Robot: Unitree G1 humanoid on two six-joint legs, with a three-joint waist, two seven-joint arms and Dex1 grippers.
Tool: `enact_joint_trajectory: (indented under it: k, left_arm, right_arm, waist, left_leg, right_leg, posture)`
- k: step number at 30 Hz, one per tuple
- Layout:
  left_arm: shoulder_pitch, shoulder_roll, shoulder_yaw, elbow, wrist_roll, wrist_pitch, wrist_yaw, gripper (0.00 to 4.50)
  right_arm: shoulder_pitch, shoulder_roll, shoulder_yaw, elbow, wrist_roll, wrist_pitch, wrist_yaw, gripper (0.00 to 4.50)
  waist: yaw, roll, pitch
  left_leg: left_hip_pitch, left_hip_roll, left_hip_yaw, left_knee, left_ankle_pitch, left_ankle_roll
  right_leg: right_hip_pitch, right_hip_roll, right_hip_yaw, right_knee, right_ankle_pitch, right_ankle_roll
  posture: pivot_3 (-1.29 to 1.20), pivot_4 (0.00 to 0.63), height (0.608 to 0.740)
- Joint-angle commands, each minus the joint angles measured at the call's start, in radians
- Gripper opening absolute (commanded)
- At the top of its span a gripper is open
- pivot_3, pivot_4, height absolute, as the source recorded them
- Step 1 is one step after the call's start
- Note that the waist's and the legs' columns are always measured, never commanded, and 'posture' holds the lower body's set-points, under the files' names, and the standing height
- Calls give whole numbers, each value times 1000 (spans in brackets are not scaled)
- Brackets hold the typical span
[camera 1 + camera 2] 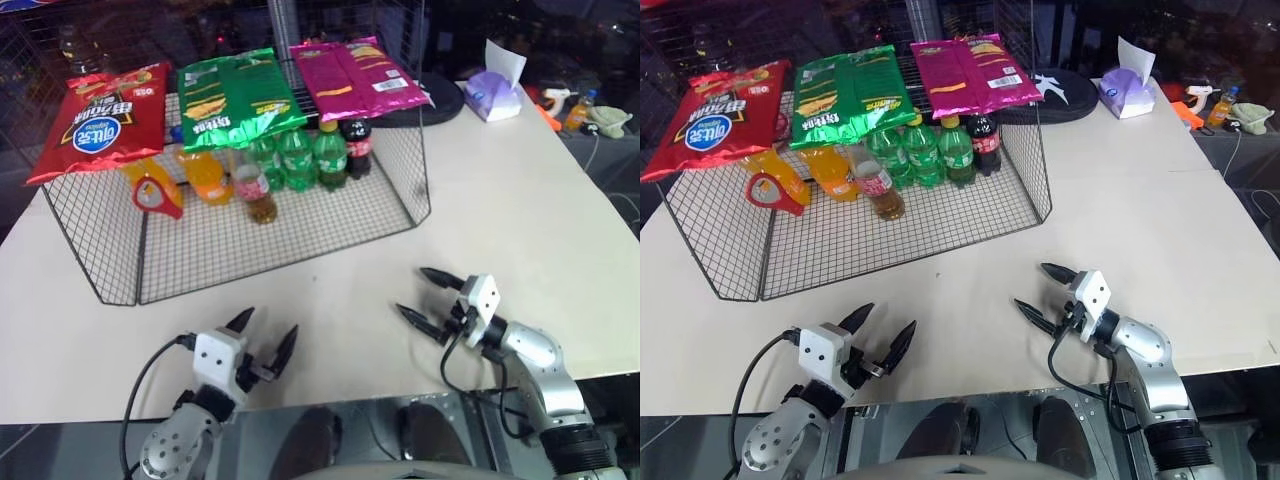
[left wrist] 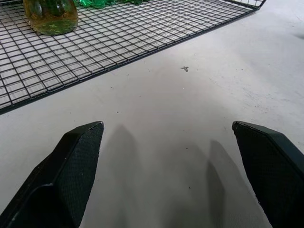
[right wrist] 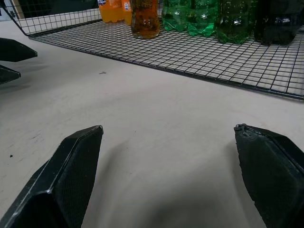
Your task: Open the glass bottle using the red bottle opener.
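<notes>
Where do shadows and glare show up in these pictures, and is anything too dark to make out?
Left wrist view: two soft shadows on the table ahead of the left pincer. Right wrist view: similar soft shadows by the right pincer. Left eye view: glare on the chip bags; the background past the wire rack is too dark to read.

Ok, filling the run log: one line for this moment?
left gripper: open | right gripper: open | glass bottle: capped, in rack | red bottle opener: untouched

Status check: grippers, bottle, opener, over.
Left gripper, right gripper open, empty. Glass bottle capped on wire rack. Red bottle opener beside it, untouched.
</notes>
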Motion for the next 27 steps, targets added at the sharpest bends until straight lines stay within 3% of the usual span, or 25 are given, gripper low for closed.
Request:
enact_joint_trajectory:
  k: [1,16,27]
  left_arm:
    - [-3,6,-5,-49,2,3,7,4500]
    - [-11,10,5,-75,-8,42,10,4500]
    - [-61,-1,99,-22,-28,16,43,4500]
  right_arm:
    - [-3,-17,2,-37,-1,-8,0,4465]
    - [-29,-31,13,-1,5,-19,12,4465]
    - [-45,-23,19,-17,29,-25,36,4465]
  waist:
    - [0,0,0]
    - [0,0,0]
    - [0,0,0]
  left_leg:
    - [0,0,0,0,0,0]
    - [0,0,0,0,0,0]
    - [0,0,0,0,0,-1]
  right_leg:
    - [0,0,0,0,0,0]
    - [0,1,0,0,0,0]
    - [0,1,0,0,0,0]
  posture:
    - [0,150,740]
    - [0,150,740]
    - [0,150,740]
